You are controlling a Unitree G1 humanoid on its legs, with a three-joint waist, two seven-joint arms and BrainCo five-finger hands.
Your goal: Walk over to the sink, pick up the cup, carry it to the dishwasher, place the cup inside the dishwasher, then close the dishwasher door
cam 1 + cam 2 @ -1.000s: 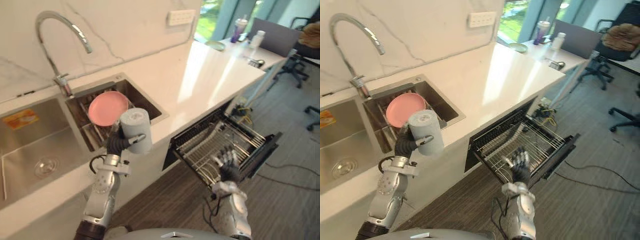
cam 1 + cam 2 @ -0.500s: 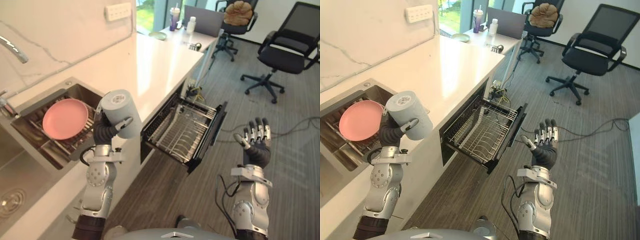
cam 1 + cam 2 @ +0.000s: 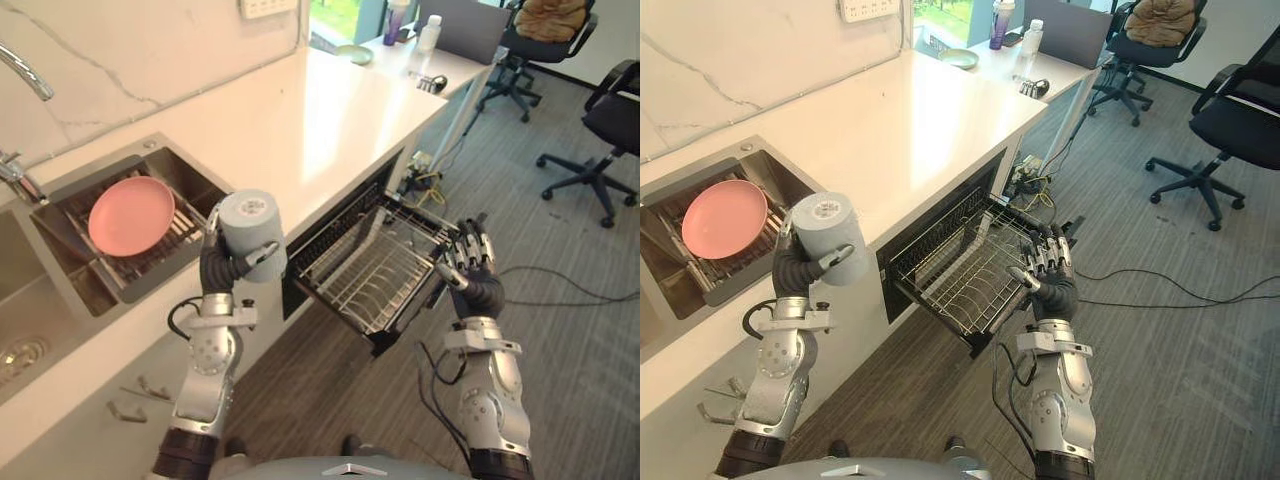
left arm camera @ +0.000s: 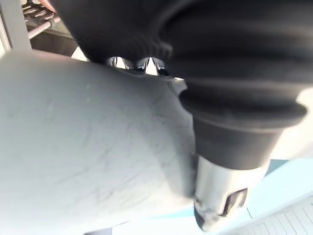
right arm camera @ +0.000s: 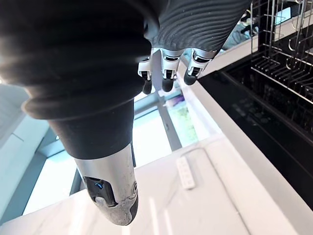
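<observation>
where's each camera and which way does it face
Left eye view: on the head, looking down; left hand holds a grey cylindrical cup, open right hand by the black wire dishwasher rack.
Right eye view: beside it, same scene.
Left wrist view: along the left hand, onto the cup.
Right wrist view: along the right hand, rack beside it.

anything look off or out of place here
Nothing spilled or broken. The cup sits tilted in the left hand, which is curled round it. The right hand is open beside the pulled-out dishwasher rack. The pink plate lies face up in the sink, which looks normal.
</observation>
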